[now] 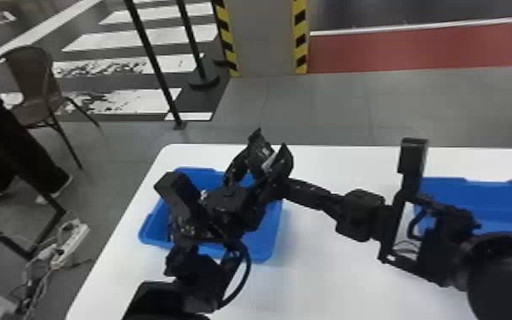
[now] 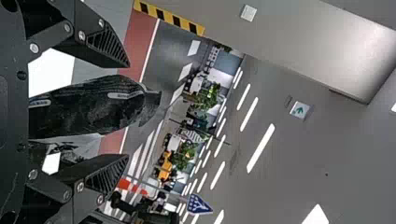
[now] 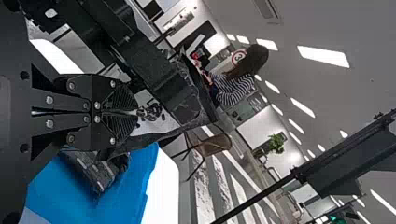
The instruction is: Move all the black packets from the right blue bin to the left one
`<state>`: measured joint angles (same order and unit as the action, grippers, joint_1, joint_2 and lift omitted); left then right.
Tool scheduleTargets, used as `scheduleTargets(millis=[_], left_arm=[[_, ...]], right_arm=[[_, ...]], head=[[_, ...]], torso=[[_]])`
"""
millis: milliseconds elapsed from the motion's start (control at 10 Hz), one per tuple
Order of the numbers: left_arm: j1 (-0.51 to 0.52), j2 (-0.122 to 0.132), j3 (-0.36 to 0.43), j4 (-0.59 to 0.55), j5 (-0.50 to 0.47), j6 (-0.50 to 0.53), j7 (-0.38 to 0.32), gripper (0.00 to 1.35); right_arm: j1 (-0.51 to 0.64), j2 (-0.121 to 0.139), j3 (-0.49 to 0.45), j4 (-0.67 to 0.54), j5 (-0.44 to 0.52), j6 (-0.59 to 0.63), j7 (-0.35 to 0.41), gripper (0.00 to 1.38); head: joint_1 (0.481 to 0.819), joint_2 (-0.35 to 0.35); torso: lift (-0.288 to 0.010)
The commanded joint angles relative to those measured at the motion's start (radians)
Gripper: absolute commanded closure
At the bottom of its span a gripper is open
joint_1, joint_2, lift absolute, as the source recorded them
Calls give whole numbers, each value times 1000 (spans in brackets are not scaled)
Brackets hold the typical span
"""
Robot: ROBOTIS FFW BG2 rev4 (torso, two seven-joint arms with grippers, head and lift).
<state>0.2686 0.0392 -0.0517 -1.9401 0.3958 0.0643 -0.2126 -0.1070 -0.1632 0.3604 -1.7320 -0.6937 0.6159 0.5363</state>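
Above the left blue bin (image 1: 275, 232), my left gripper (image 1: 257, 169) is raised around a black packet (image 1: 263, 154). In the left wrist view, the packet (image 2: 88, 109) lies between the spread fingers of the left gripper (image 2: 127, 111), with a gap along one side. From the right, my right gripper (image 1: 284, 186) reaches close beside the left one. The right wrist view shows the right gripper (image 3: 136, 112) shut, with a black packet (image 3: 189, 106) just past it. Other black packets (image 3: 95, 170) lie in the left bin. The right blue bin (image 1: 497, 202) is partly hidden by the right arm.
Both bins stand on a white table (image 1: 323, 264). The two arms meet closely over the left bin, and the right forearm spans the table between the bins. A chair (image 1: 34, 85) and black posts (image 1: 153, 59) stand on the floor beyond the table.
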Motion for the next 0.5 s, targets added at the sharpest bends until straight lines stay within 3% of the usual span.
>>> scheduleTargets(millis=[0,100,400], left_arm=[[19,-13,1,0,-21,-111,44,1236],[23,-25,16,-2,-26,-116,45,1231],[26,-15,3,-2,-3,-94,45,1231]], right_arm=[[-1,1,6,5,-6,-2,1,1134],[-6,1,5,10,-10,-12,-1,1133],[-16,5,3,35,-18,-47,-1,1133]], head=[[695,256],[695,267],[695,282]], torso=[[-110],[-110],[-110]])
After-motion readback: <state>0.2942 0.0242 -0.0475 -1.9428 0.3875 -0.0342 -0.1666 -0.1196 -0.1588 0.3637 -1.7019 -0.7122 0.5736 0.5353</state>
